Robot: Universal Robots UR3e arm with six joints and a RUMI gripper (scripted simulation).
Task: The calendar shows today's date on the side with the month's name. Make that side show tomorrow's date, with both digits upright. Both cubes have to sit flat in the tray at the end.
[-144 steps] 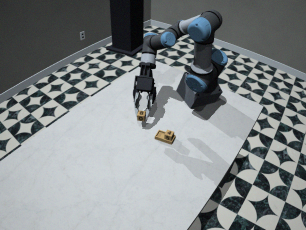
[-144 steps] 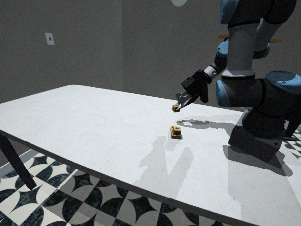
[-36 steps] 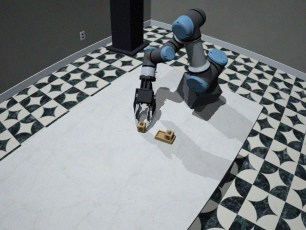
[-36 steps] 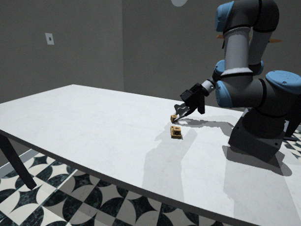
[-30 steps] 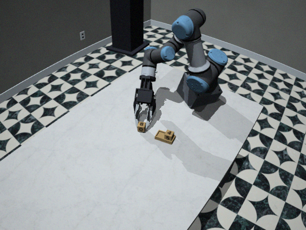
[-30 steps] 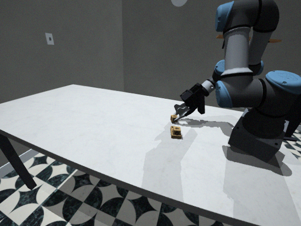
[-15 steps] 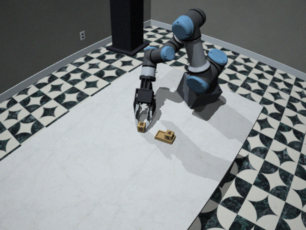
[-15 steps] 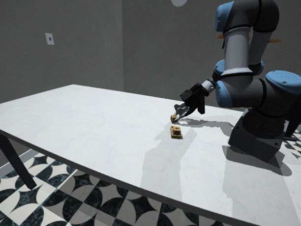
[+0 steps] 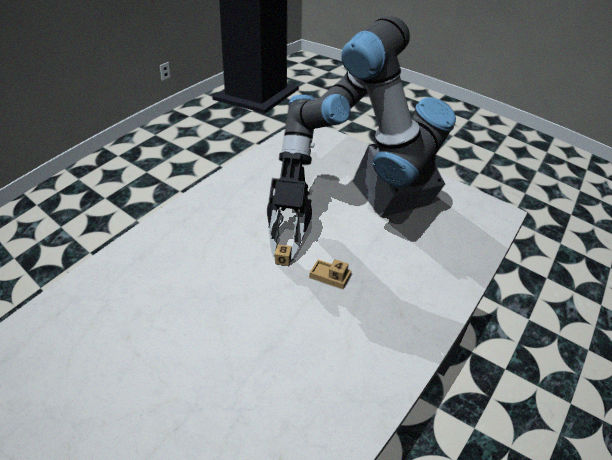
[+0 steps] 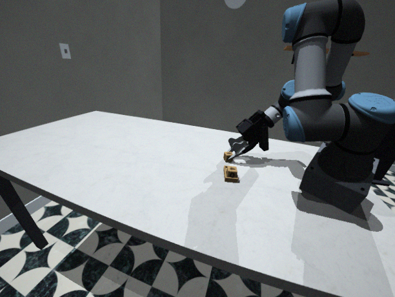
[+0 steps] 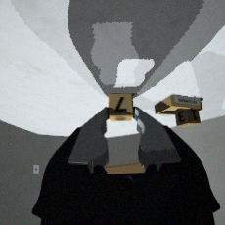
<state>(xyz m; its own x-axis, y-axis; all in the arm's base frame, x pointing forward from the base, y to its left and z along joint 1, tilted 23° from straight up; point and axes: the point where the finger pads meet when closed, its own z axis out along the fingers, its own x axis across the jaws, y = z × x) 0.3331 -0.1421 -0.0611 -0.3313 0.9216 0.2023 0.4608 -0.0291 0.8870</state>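
Gripper pinches the 8-and-0 cube beside the calendar tray

We see the gripper [image 9: 284,254] [image 10: 228,155] [image 11: 120,108] nearly closed, its fingertips pinching a loose wooden cube [image 9: 283,255] [image 10: 228,156] [image 11: 120,104] from two sides. The fingers are tilted down towards the white table [image 9: 200,350] [image 10: 129,187] [image 11: 44,83], and the cube is at or very near its surface; we cannot tell whether it touches.

In the top view we read a dark 8 on this cube's upper face and a 0 on the face below it. The wrist view gives us a 7 on another face.

The wooden tray [image 9: 319,277] [image 10: 232,180] [image 11: 167,106] rests on the table, near the held cube but apart from it. A second cube [image 9: 339,270] [image 10: 232,172] [image 11: 188,116] sits in one end of it, with 4 on top and 5 on the side in the top view. From the wrist we make out what look like a 3 and a 1 on its sides, and small lettering along the tray, too blurred for us to read.

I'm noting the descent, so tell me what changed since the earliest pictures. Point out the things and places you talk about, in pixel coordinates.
The brown wooden cube showing 8 and 0 [image 9: 282,255] [image 10: 228,156] [image 11: 120,104] moved down toward the white table [image 9: 175,350] [image 10: 129,177] [image 11: 39,73], still between the fingers of the black end effector [image 9: 285,254] [image 10: 229,155] [image 11: 120,108]. The shallow wooden tray [image 9: 322,279] [image 10: 232,180] [image 11: 167,105] and its cube [image 9: 337,270] [image 10: 232,173] [image 11: 188,117] stayed put.
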